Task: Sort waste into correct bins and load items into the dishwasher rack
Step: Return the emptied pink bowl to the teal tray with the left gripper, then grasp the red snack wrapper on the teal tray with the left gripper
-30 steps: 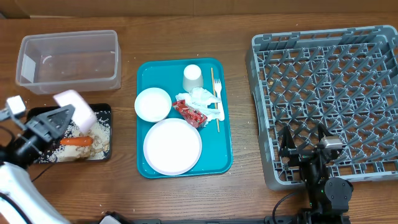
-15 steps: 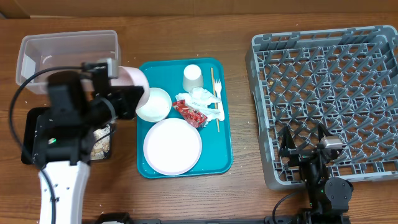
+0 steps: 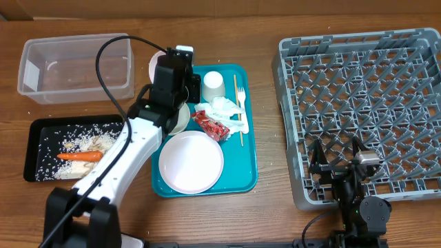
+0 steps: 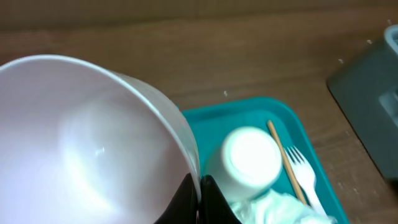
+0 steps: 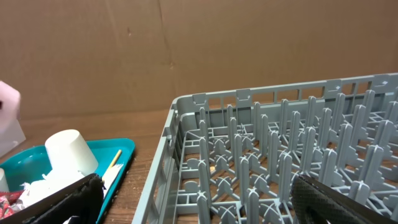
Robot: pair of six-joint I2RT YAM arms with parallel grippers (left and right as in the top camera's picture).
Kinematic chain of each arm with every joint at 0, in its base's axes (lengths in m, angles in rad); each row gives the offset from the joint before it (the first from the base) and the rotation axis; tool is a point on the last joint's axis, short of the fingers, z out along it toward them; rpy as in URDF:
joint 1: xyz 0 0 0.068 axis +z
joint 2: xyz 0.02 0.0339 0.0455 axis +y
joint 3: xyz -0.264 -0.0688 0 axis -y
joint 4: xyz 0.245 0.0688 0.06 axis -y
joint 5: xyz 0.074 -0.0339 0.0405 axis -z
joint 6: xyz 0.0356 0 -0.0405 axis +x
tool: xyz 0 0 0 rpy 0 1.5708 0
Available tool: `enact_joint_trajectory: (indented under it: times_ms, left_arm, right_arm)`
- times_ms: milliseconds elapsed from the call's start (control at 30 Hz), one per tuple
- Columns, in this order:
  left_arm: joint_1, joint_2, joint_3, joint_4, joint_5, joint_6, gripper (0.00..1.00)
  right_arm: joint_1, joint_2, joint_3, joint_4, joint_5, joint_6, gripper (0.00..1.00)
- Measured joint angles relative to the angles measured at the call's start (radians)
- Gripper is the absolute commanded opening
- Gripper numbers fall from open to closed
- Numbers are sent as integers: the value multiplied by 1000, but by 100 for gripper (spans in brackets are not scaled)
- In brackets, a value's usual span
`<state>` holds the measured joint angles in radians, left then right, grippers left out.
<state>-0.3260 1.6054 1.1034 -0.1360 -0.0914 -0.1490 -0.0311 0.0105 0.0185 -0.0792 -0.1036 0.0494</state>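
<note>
Near the teal tray (image 3: 249,176), the held bowl (image 4: 87,140) has seemingly arrived.

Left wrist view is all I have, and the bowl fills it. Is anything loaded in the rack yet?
Observer: No dishes in the rack; it stands right of the teal tray.
Operator: Where is the food waste?
Observer: A carrot and rice lie in the black tray.
Operator: And the other tool?
Observer: The right tool is open, at the rack's near edge.
</note>
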Motion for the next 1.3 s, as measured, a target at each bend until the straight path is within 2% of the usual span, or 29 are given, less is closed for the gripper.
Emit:
enact_joint_trajectory:
  times_ms: [267,533,633,733,800,900,933,1000,1033,1200,1300]
  left_arm:
    - [0,151,2,40,-59,104,6]
    - [0,180,2,39,-108,127,17]
    - [0,180,2,38,-108,127,17]
    - [0,180,2,38,-109,127,11]
    - [0,180,2,30,-112,128,12]
    - [0,157,2,-6,-112,122,20]
    - [-2,114,2,-34,-112,100,27]
    - [-2,-17,2,-121,-102,55,55]
    - [-2,-77,4,-150,-95,36,99]
    - [-2,-396,20,-484,27,-30,100]
    - [-2,-437,18,-649,113,-38,100]
  right_arm:
    - [0,0,0,-1,0,0,100]
    - [0,0,0,-1,0,0,100]
    - [0,0,0,-1,0,0,100]
    - [0,0,0,0,0,0,100]
    - [0,0,0,-1,0,0,100]
    - [0,0,0,0,0,0,100]
    - [0,0,0,0,0,0,100]
    - [0,0,0,-1,0,0,100]
    - [0,0,0,0,0,0,100]
    - [0,0,0,0,0,0,100]
    - [0,0,0,-1,0,0,100]
